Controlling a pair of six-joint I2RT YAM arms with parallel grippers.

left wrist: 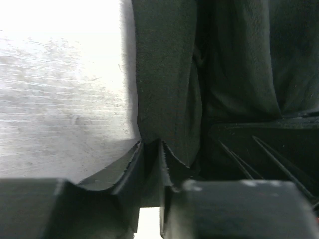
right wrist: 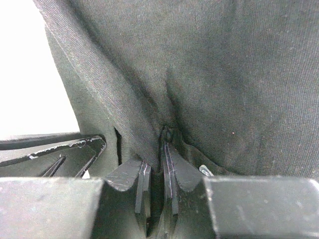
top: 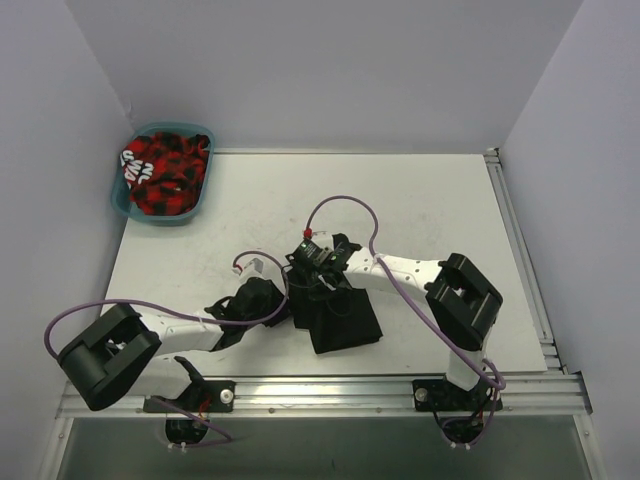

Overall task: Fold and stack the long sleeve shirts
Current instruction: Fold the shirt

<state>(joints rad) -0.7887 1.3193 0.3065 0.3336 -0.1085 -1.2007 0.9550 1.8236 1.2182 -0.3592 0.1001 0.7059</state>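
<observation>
Top view: a plain black cloth long sleeve shirt (top: 345, 320) lies folded in a rough rectangle on the white worktop (top: 420, 210), near the front edge between the arms. Its long axis runs far-to-near, with the near end tilted slightly right. Collar direction: cannot tell. The left gripper (top: 283, 300) is at the bundle's left edge and the right gripper (top: 312, 272) at its far end. A teal plastic basket (top: 172, 127) at far left holds a red-and-black checked garment (top: 165, 175); its white marks are unreadable.

Left wrist view: jaws nearly together, pinching a black cloth edge, with bare worktop to the left.

Right wrist view: jaws clamped on a cloth fold. Only this view shows the weave and a small pale button (right wrist: 204, 170).
</observation>
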